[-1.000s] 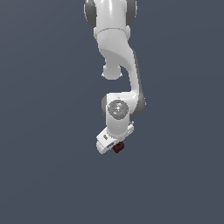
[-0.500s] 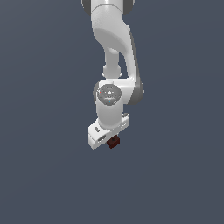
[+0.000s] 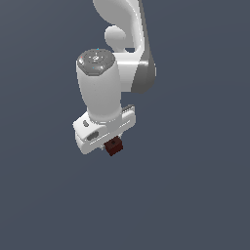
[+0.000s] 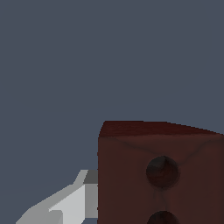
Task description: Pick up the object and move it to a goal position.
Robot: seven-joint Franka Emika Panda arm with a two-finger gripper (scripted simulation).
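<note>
I have the small dark red-brown rectangular block [image 3: 114, 145] clamped in the white claw [image 3: 111, 145], hanging just beneath its body. Carry step, I judge; next I must steer toward a goal I cannot see.

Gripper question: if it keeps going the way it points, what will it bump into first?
Nothing that shows. The gripper holds the block, and past it both views show only plain grey, though depth is hard to judge.
</note>
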